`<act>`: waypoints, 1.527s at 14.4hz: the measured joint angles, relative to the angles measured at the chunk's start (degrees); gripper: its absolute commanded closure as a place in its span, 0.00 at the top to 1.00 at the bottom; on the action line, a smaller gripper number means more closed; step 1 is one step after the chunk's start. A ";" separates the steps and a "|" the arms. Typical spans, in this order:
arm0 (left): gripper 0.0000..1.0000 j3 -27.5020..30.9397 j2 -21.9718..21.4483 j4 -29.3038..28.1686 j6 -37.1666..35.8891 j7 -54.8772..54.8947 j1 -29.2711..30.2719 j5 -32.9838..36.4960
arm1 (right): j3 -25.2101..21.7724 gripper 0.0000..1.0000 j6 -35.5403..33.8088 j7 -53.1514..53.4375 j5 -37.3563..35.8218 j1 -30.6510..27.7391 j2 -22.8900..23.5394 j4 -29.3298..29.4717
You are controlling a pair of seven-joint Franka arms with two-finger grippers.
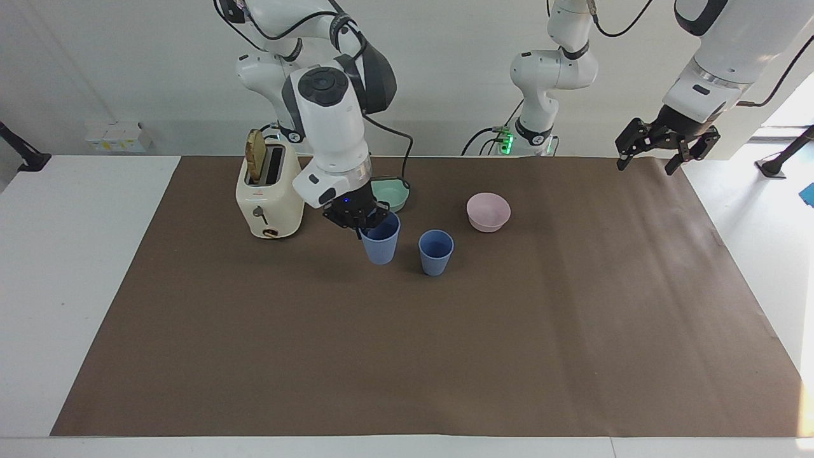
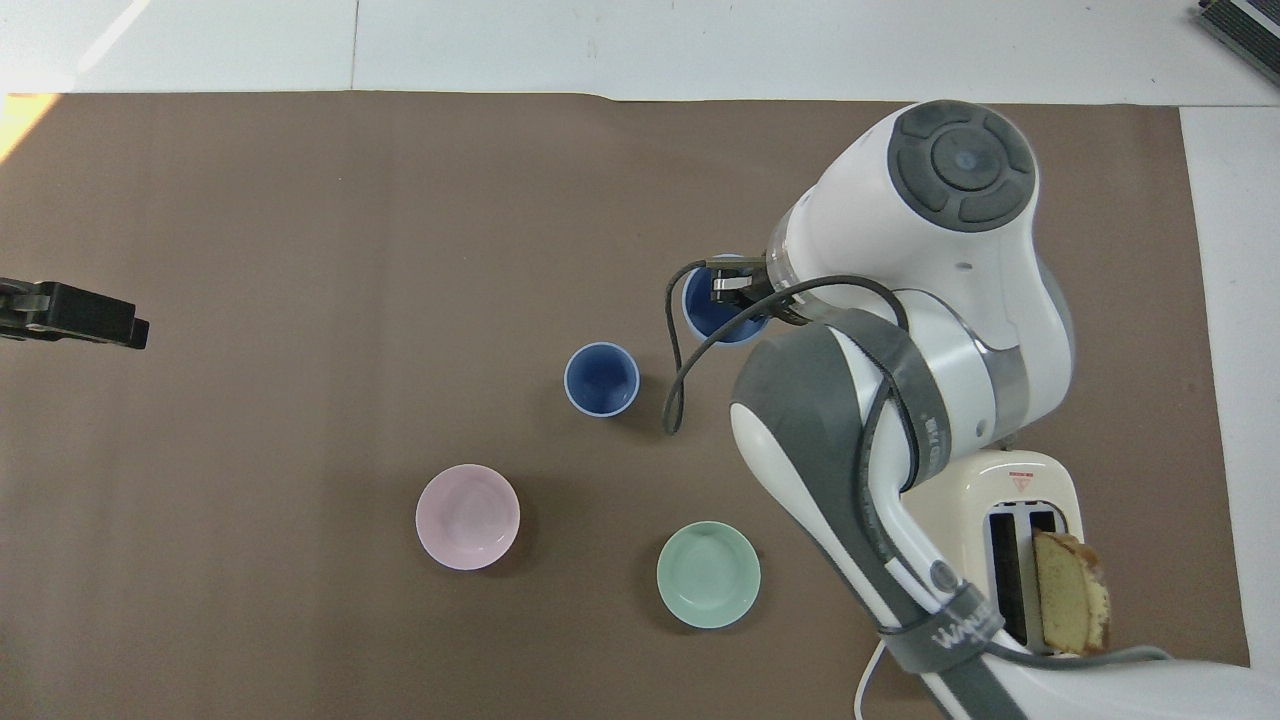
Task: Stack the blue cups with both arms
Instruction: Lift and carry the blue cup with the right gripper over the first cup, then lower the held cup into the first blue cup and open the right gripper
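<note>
My right gripper [image 1: 360, 221] is shut on the rim of one blue cup [image 1: 381, 244] and holds it upright well above the brown mat, close beside the second blue cup [image 1: 436, 252], toward the right arm's end. The second cup stands upright and empty on the mat. In the overhead view the held cup [image 2: 712, 315] shows under the right gripper [image 2: 735, 291], apart from the standing cup [image 2: 601, 379]. My left gripper [image 1: 664, 150] is open and empty and waits in the air over the mat's edge at the left arm's end; it also shows in the overhead view [image 2: 75, 315].
A green bowl [image 1: 395, 194] and a pink bowl [image 1: 488, 212] sit nearer to the robots than the cups. A cream toaster [image 1: 267, 194] with a bread slice stands at the right arm's end. The brown mat [image 1: 445, 356] covers the table.
</note>
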 measured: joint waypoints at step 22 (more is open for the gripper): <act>1.00 0.00 -0.01 0.00 0.00 0.00 0.00 0.00 | 1.14 0.00 2.30 5.68 2.62 7.57 5.07 -0.64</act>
